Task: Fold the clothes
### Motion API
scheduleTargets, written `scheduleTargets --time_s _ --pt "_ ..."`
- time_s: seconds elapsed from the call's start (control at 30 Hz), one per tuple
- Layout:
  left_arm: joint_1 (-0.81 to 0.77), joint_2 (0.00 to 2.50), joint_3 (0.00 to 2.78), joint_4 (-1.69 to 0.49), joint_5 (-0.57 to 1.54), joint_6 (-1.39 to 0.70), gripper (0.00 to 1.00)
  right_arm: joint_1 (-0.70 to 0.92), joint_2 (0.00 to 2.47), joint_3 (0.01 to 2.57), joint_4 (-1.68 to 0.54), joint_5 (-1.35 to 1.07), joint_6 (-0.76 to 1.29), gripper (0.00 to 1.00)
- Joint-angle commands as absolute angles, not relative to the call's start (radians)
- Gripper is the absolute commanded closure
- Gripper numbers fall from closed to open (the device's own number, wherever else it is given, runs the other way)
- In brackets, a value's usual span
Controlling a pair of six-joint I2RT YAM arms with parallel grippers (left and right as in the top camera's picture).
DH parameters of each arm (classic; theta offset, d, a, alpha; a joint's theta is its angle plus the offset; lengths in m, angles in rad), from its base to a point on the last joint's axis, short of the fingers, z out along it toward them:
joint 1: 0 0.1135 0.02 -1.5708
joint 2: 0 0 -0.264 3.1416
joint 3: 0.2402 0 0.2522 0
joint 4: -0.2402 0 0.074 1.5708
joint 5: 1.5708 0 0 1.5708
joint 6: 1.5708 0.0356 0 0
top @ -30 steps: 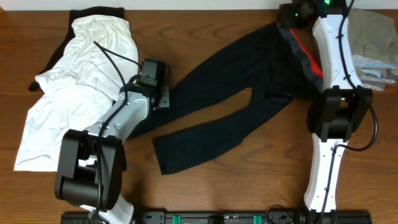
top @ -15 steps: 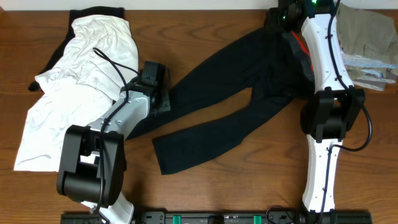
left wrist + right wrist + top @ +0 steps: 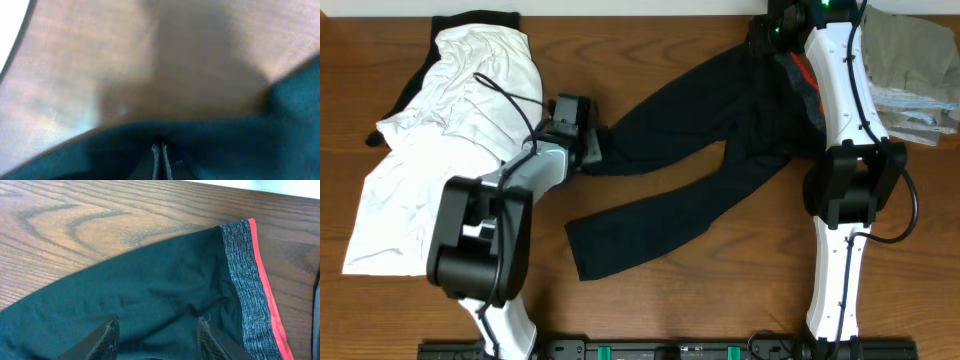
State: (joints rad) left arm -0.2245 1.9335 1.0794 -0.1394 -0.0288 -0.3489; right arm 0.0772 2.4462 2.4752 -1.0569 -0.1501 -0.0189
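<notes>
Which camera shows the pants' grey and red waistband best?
The right wrist view: the waistband fills it close and sharp. Overhead, the right arm hides most of it. The left wrist view shows only blurred dark fabric.

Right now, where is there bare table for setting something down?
Bare wood lies between white garment and black pants up top, and below the lower leg beside the right arm. Crowded: top right, where waistband, right arm and khaki garment meet.

black pants [image 3: 700,150], spread flat, legs apart
</notes>
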Motion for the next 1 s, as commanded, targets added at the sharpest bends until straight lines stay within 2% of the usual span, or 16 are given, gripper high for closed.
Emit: scheduleTargets --time_s 0.0,0.23,0.43,0.53,0.63,0.87,0.97 --pt "-0.222 2.04 1.051 -0.039 -0.019 -0.276 0.94 0.084 2.446 2.498 -1.063 -0.162 -0.021 0.51" --pt "-0.182 2.113 1.06 0.268 -0.072 -0.27 0.94 0.094 2.446 2.498 -1.066 -0.162 -0.015 0.5" --pt "-0.103 2.148 1.174 0.276 -0.067 -0.239 0.94 0.1 2.446 2.498 -1.066 -0.162 -0.004 0.48" --pt "-0.079 2.144 1.277 0.167 -0.06 -0.183 0.94 0.099 2.446 2.498 -1.06 -0.162 0.007 0.47" --pt "-0.079 2.136 1.41 -0.034 -0.06 -0.133 0.94 0.1 2.446 2.498 -1.055 -0.162 0.007 0.46" --pt "-0.09 2.121 1.623 -0.525 -0.06 -0.133 0.94 0.1 2.446 2.498 -1.055 -0.162 0.022 0.46" --pt "-0.078 2.121 1.633 -0.661 -0.06 -0.155 0.94 0.099 2.446 2.498 -1.06 -0.162 0.022 0.45"
